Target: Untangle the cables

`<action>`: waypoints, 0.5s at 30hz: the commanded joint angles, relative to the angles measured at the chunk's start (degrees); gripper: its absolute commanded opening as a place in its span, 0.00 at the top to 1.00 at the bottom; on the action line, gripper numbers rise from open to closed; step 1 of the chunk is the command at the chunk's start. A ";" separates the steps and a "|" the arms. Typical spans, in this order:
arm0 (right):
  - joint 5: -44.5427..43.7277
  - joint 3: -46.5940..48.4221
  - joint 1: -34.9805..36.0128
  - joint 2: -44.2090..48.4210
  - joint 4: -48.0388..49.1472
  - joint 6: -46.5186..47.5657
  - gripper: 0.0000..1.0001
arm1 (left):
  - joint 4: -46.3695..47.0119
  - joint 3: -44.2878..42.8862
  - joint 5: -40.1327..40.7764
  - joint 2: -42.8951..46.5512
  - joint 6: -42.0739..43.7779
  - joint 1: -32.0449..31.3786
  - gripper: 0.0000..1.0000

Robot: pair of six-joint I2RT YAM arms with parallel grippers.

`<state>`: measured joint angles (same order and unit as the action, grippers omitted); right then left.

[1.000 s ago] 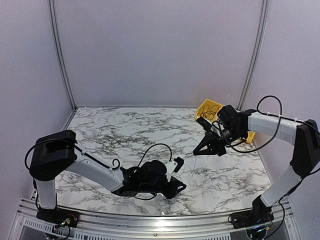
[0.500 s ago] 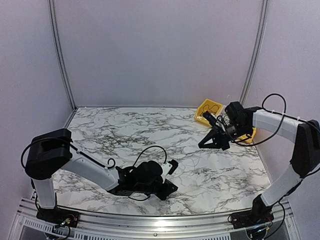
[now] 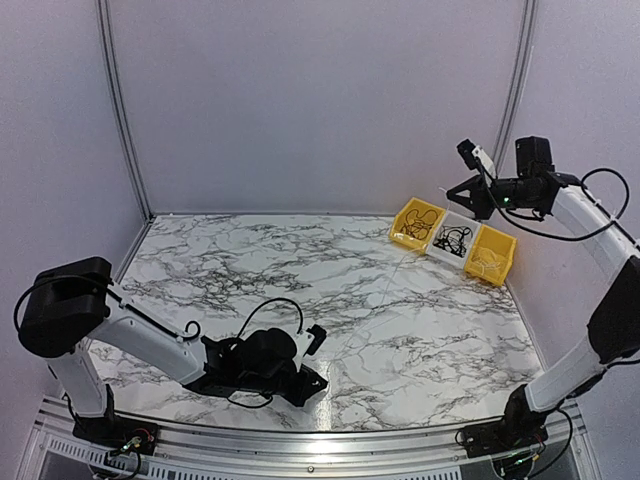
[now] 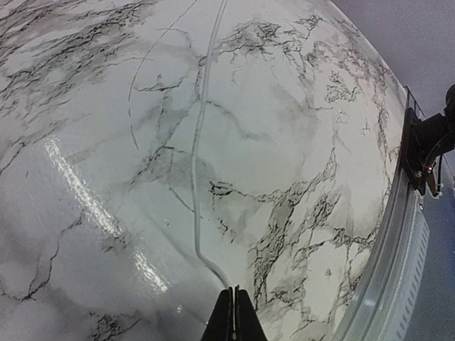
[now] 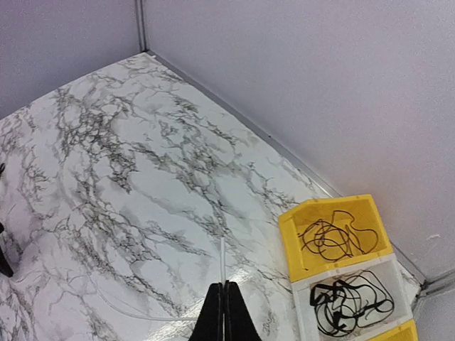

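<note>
A thin white cable [image 4: 195, 177] runs across the marble from my left gripper [image 4: 234, 291], which is shut on its near end low over the table. My right gripper [image 5: 225, 284] is shut on the other end of that cable [image 5: 223, 252]. In the top view it is raised high at the back right [image 3: 450, 192], above the bins. My left gripper [image 3: 318, 376] sits near the front edge. A tangle of thin black cables [image 5: 333, 238] lies in a yellow bin [image 5: 288, 241]. A thicker black tangle [image 5: 350, 302] fills the white bin [image 5: 304, 320] beside it.
A row of three bins [image 3: 416, 222] stands at the table's back right, the last one yellow [image 3: 490, 255] with pale wires inside. A metal rail [image 4: 405, 234] borders the near edge. Grey walls enclose the marble table [image 3: 250, 270].
My right gripper rose and swung back right from mid-table to above the bins, drawing the white cable out. My left arm slid left along the front, and its jaws closed on the cable.
</note>
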<state>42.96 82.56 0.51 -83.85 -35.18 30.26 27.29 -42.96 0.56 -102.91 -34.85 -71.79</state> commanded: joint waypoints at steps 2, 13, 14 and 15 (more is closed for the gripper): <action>-13.71 0.85 0.11 2.67 8.85 -7.36 1.00 | -2.21 0.82 0.85 1.05 -1.36 0.16 1.00; -32.36 1.49 0.10 5.69 15.63 -8.87 1.00 | -3.12 1.22 -0.13 -1.09 -1.77 0.16 1.00; -32.81 1.73 0.10 5.72 15.81 -8.80 1.00 | -3.16 1.01 -0.35 -1.46 -1.83 0.16 1.00; -33.03 1.99 0.10 5.60 15.79 -8.85 1.00 | -3.12 0.71 -0.38 -1.83 -1.80 0.16 1.00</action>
<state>18.26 82.56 0.75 -80.34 -25.76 22.57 27.31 -42.63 0.95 -102.94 -36.12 -71.61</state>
